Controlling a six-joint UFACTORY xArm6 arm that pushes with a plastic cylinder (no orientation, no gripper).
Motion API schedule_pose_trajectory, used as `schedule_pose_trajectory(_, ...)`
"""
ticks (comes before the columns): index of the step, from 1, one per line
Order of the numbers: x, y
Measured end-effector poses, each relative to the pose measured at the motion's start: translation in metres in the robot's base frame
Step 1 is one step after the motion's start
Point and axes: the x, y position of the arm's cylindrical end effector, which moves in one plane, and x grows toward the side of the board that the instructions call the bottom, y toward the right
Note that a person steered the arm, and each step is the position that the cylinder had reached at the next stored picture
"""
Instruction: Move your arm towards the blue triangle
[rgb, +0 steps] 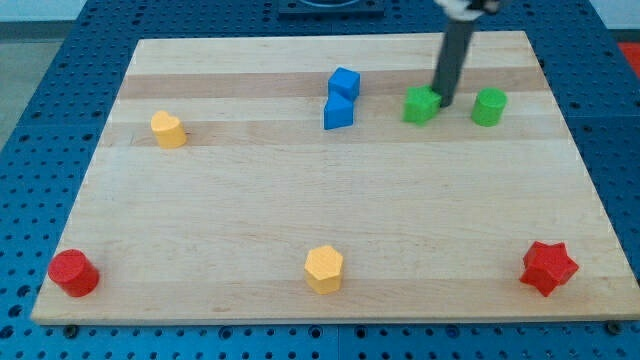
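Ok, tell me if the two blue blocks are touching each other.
Touching. The camera view shows the upper blue block overlapping the lower blue block with no wood visible between them.

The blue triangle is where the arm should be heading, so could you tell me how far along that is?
Done: nothing yet shows as finished. In hand: my tip sits at the right edge of the green block, between it and the green cylinder. Left: travel towards the view's left, past that green block, to the two touching blue blocks; which one is the triangle I cannot tell.

green block (421, 105) blocks my tip (443, 104) leftward | toward view's bottom: open board (400, 210)
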Motion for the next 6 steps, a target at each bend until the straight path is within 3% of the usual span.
schedule_pose_trajectory(2,0.082,-0.115)
schedule_pose_trajectory(3,0.153,-0.041)
schedule_pose_trajectory(4,0.110,0.005)
schedule_pose_trajectory(5,-0.002,-0.059)
schedule_pose_trajectory(6,0.032,-0.151)
